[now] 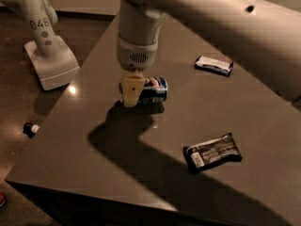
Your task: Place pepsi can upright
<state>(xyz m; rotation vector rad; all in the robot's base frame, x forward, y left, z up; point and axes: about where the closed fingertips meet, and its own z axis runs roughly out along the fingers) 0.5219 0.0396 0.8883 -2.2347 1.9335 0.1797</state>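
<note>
Left, on the floor beyond the table's left edge: a second robot's white base [49, 62] marked 048, and a small dark-and-white object [30, 128]. The gripper [132, 95] is down at the left end of the pepsi can [154, 89], which is on its side just above the grey table [84, 173]. The gripper grips it. Uprighting is not yet done. Right: one black wrapper [214, 65] by the far edge, another [211, 152] nearer the front.

Claw [134, 95] low, left of centre
</note>
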